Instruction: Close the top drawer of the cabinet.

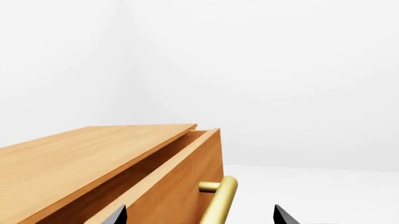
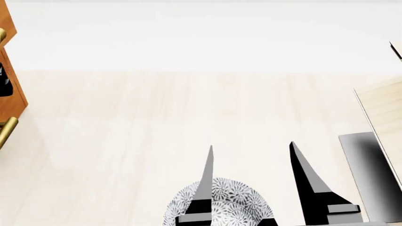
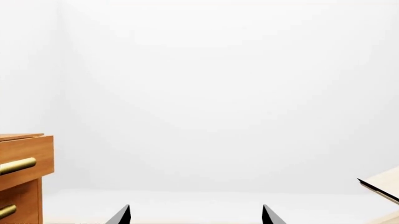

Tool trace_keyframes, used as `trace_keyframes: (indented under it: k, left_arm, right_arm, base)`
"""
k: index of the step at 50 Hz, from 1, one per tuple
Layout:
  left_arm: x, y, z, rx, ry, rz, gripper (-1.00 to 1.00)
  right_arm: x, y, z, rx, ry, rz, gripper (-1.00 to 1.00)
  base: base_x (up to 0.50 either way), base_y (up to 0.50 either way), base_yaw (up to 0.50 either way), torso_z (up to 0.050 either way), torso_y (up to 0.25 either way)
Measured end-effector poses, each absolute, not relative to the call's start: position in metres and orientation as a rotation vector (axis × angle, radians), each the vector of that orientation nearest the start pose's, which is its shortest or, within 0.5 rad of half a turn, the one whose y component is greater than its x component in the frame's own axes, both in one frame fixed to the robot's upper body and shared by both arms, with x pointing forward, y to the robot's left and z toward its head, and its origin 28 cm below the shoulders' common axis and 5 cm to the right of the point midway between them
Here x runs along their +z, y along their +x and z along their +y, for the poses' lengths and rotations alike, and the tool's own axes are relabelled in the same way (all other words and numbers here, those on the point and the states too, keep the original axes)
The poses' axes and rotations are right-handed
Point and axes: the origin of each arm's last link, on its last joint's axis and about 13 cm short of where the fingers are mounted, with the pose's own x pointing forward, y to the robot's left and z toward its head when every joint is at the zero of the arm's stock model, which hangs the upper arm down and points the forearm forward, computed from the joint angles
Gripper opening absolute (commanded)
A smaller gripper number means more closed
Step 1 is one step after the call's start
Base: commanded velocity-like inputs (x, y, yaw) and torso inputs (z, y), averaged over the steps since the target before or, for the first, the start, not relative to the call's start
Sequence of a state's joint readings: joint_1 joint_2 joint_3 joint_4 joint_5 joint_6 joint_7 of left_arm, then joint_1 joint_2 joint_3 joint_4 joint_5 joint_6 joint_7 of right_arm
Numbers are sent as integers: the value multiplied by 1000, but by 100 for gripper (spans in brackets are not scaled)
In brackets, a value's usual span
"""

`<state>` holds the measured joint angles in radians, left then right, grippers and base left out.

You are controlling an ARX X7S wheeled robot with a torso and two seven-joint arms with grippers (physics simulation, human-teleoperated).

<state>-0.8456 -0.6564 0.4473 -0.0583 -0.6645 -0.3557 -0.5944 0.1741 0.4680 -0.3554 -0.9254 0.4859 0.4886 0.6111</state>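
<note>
In the left wrist view the cabinet (image 1: 81,158) shows its reddish-brown top. The top drawer (image 1: 181,182) stands pulled out a little, with a dark gap behind its front panel. Its brass bar handle (image 1: 219,198) lies between the tips of my left gripper (image 1: 201,215), which is open and grips nothing. My right gripper (image 2: 254,186) is open and empty, far from the cabinet (image 2: 16,96) at the head view's left edge. The right wrist view shows the top drawer (image 3: 25,154) and my right gripper (image 3: 195,215), open.
A grey patterned bowl (image 2: 217,207) sits under my right gripper. A pale wood slanted rack (image 2: 383,113) on a black base (image 2: 370,174) stands at the right. A lower drawer handle (image 3: 6,211) shows below the top one. The floor is pale wood.
</note>
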Motion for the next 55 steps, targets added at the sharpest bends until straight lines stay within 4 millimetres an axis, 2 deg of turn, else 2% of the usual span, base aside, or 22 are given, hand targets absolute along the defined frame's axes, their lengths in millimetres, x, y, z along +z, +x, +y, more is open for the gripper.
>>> trace_keyframes:
  k: [29,55]
  left_arm:
    - [201,320,335,470,113,-165,100]
    - [202,309,342,437,90,-157,100]
  right_arm:
    - [171,165,-78,117,44,-351,100]
    - [171,165,-78,114,42,-348,100]
  base:
    - [0,0,0,0,0]
    - [0,0,0,0,0]
